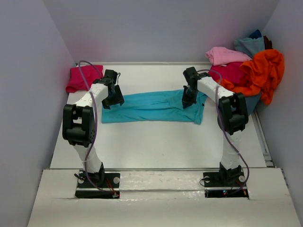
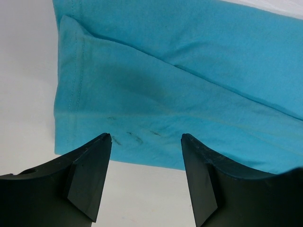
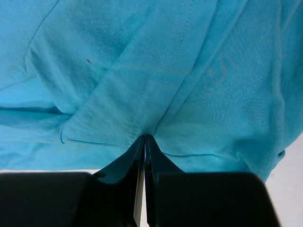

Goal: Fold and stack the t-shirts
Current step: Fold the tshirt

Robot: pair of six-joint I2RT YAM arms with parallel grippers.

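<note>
Turquoise cloth spans the middle of the white table (image 1: 156, 142): the turquoise t-shirt (image 1: 151, 106) lies flattened into a long band running left to right. The left gripper (image 2: 146, 139) hangs over the band's left end with its fingers spread apart and nothing between them, the hemmed edge just beyond its tips. The right gripper (image 3: 144, 138) is at the right end, its fingers pressed together on a small fold of the turquoise cloth beside a stitched seam. A magenta-pink shirt (image 1: 80, 78) sits in the far left corner. Heaped in the far right corner are an orange shirt (image 1: 265, 71), a light pink shirt (image 1: 225, 55), a crimson shirt (image 1: 232, 73) and a dusty blue shirt (image 1: 248, 46).
</note>
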